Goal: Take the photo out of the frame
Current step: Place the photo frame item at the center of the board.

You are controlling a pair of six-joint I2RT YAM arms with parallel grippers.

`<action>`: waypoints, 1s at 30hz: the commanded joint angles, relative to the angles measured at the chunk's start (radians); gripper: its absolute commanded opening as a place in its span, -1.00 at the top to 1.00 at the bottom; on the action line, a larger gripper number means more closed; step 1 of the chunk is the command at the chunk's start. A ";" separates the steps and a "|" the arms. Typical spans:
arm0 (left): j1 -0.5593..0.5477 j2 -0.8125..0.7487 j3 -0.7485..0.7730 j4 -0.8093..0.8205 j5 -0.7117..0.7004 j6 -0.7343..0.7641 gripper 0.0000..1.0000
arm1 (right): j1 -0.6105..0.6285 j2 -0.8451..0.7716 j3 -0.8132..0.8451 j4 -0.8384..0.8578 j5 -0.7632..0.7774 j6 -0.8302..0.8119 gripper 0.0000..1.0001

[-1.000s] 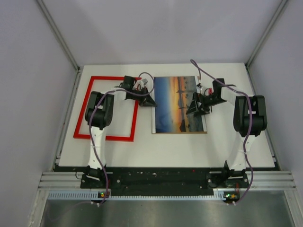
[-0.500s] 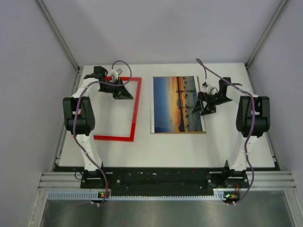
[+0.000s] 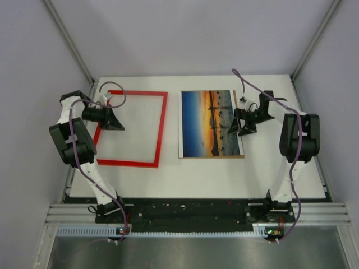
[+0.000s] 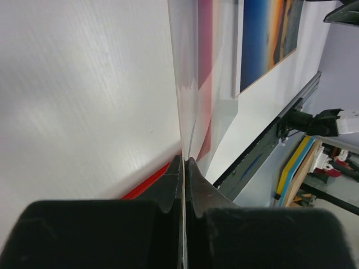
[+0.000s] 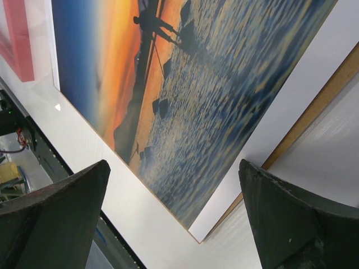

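Observation:
The photo (image 3: 210, 123), an orange-and-blue sunset print, lies face up on a brown backing board (image 5: 317, 107) right of centre. It fills the right wrist view (image 5: 196, 84). The red frame (image 3: 161, 126) lies flat to its left, empty, and shows as a red strip in the left wrist view (image 4: 147, 180). My left gripper (image 3: 115, 122) is at the frame's left side, shut on a thin clear sheet (image 4: 188, 84) seen edge-on between the jaws (image 4: 184, 159). My right gripper (image 3: 238, 126) is open and empty just above the photo's right edge (image 5: 174, 168).
The white table (image 3: 224, 179) is bounded by grey walls on three sides and a black and aluminium rail (image 3: 190, 210) at the near edge. The frame's pink rim shows at the far left of the right wrist view (image 5: 17, 39).
My left gripper has swung left from the frame's right side to its left side, still pinched shut. My right gripper has shifted slightly right. The photo has not moved.

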 commanded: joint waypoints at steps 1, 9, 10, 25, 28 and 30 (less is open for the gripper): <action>0.083 -0.005 0.083 -0.199 -0.047 0.204 1.00 | 0.000 -0.039 0.043 -0.002 -0.003 -0.021 -0.98; 0.198 0.080 0.176 -0.235 -0.119 0.251 1.00 | 0.008 -0.050 0.033 -0.007 -0.009 -0.028 -0.98; 0.199 0.089 0.178 -0.229 -0.127 0.251 1.00 | 0.009 -0.053 0.035 -0.008 -0.009 -0.030 -0.98; 0.206 0.088 0.209 -0.051 -0.296 0.115 -0.66 | 0.015 -0.053 0.027 -0.019 0.003 -0.045 -0.98; 0.206 0.069 0.256 -0.040 -0.290 0.084 -0.67 | 0.015 -0.062 0.030 -0.017 0.026 -0.045 -0.98; 0.206 0.054 0.303 -0.037 -0.277 0.063 -0.68 | 0.017 -0.071 0.030 -0.014 0.047 -0.047 -0.98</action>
